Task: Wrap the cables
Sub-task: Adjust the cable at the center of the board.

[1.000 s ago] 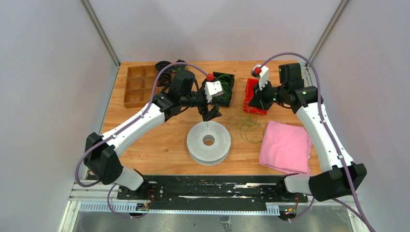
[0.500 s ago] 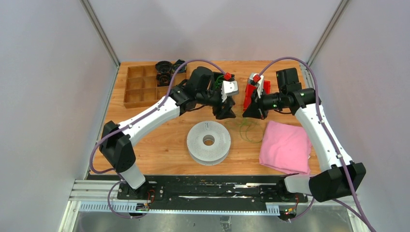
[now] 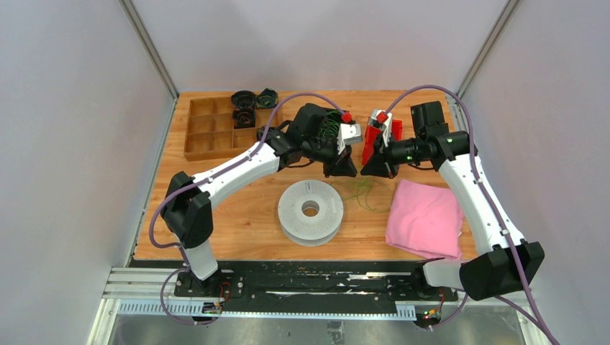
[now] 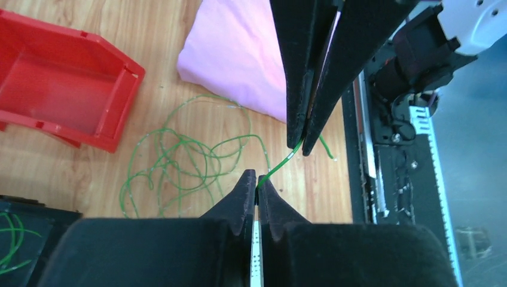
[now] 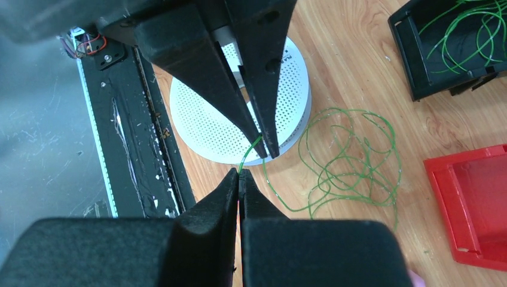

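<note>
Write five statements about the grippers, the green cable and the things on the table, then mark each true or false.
1. The left gripper and the right gripper both pinch one strand of the green cable. True.
2. The red bin holds the cable's loops. False: what shows of its inside is bare, and the loops lie on the table beside it.
3. The green cable is wound round the spool. False: the spool is bare, and the cable lies loose beside it.
4. In the top view, the pink cloth lies right of the spool. True.
5. The black bin holds other green cables. True.
</note>
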`<state>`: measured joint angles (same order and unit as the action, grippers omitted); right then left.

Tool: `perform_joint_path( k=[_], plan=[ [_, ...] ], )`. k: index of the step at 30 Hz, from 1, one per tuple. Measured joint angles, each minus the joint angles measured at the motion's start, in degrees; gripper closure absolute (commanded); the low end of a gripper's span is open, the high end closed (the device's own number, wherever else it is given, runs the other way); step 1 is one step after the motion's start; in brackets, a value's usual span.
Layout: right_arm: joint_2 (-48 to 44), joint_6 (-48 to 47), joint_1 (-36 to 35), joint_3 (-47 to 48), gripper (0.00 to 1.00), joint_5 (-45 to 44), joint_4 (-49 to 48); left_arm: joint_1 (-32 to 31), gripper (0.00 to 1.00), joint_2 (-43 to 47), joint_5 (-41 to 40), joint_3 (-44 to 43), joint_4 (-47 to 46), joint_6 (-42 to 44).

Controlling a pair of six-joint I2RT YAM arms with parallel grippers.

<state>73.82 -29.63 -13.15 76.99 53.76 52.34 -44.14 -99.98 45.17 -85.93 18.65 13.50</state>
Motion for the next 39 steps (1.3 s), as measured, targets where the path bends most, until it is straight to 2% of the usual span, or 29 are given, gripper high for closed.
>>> perform_joint_path(
  k=[3,7,13,15,25,31,39],
  plan=[
    [0.0,0.5,0.0,0.07,0.99,-1.25,0.0,-0.02,1.0,-0.04,-0.04,0.0,-0.5,-1.9],
    [0.61,3.08,0.04,1.42,0.78,-4.46,-0.04,-0.02,1.0,0.24,-1.68,0.46,-2.62,-5.7],
    [1.53,7.43,0.15,5.64,0.47,-9.22,-0.59,0.04,1.0,5.01,-5.57,5.6,-9.55,-15.98],
    [1.4,8.26,0.33,6.95,0.43,-10.43,-1.31,0.35,1.0,6.62,-6.86,6.69,-11.54,-19.45],
    [-2.86,12.15,0.37,6.23,0.38,-12.59,-7.87,6.38,1.0,8.98,-10.25,11.91,-23.67,-44.15],
    [-6.6,14.12,-0.15,0.85,0.41,-11.54,-13.84,7.02,1.0,8.96,-10.43,13.99,-28.65,-53.42],
    [-4.79,15.5,-6.45,-5.9,0.47,-11.26,-21.99,7.06,1.0,8.98,-9.73,16.79,-35.3,-60.15]
  ],
)
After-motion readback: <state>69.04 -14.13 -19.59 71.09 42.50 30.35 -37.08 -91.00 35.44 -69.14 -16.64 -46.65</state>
